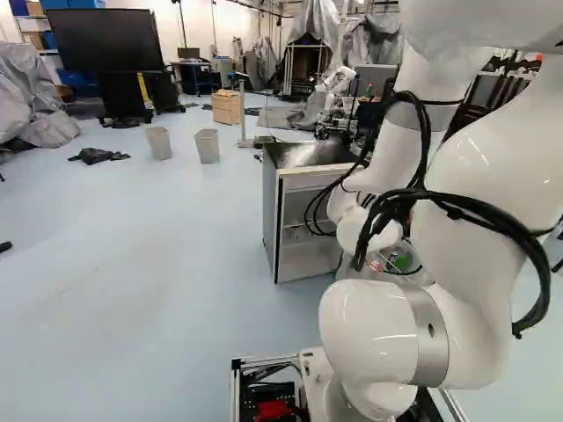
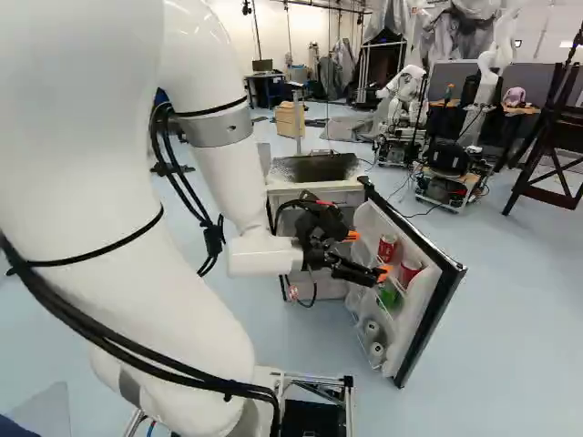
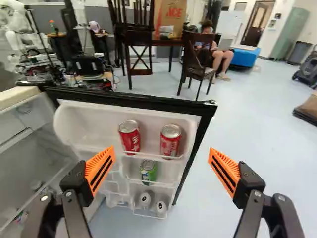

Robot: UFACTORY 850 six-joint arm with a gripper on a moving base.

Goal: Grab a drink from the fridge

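Observation:
The gripper (image 2: 368,255) is in front of the open fridge door in the right base view. In the wrist view the gripper (image 3: 162,161) stands wide open, with nothing held. Ahead of it, the door's upper shelf holds two red cans, one (image 3: 130,137) nearer the hinge, the other (image 3: 170,141) nearer the free edge. A green can (image 3: 148,171) stands on the shelf below, and two whitish cans (image 3: 144,199) are at the bottom. The fridge (image 1: 303,236) shows right of the middle in the left base view; its door (image 2: 428,314) is swung out.
Beyond the door are wooden chairs (image 3: 199,59), a table and a seated person. Another robot (image 2: 401,100) stands farther back in the right base view. Two grey bins (image 1: 207,146) stand on the floor left of the fridge.

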